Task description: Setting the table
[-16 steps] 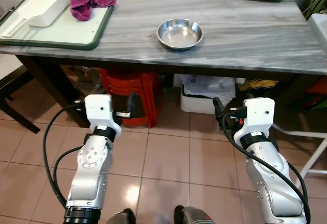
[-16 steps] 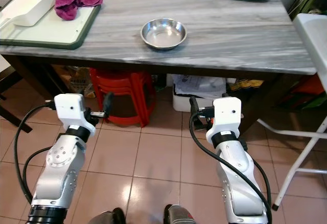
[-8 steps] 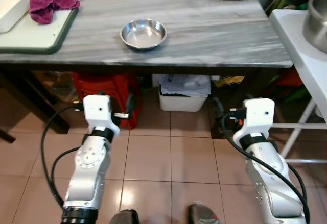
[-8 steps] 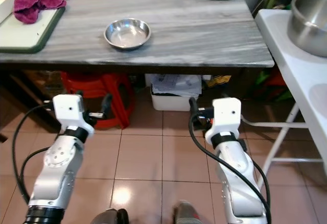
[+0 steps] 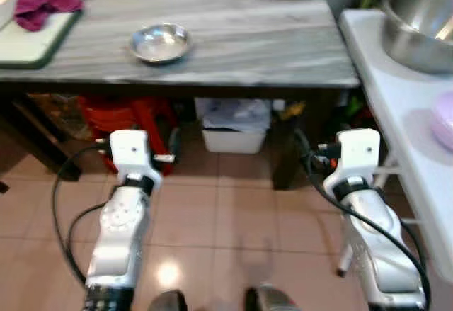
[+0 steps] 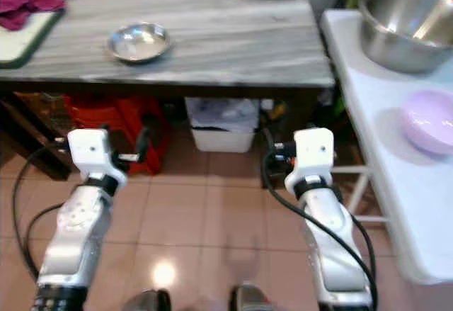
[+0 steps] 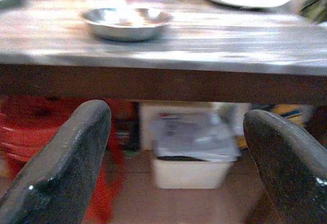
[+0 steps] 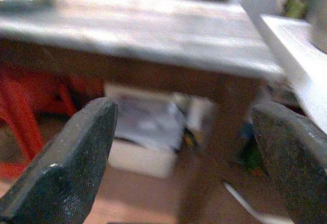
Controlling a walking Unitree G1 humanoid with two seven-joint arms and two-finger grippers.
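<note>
I see the small steel bowl (image 5: 160, 42) resting on the grey worktop (image 5: 248, 42), toward its left half. My left hand (image 7: 173, 168) and right hand (image 8: 184, 168) are both held low before the worktop edge, fingers spread apart, gripping nothing. A large steel bowl (image 6: 403, 27) and a lilac bowl (image 6: 428, 121) sit on the white side table (image 6: 368, 134) at right.
</note>
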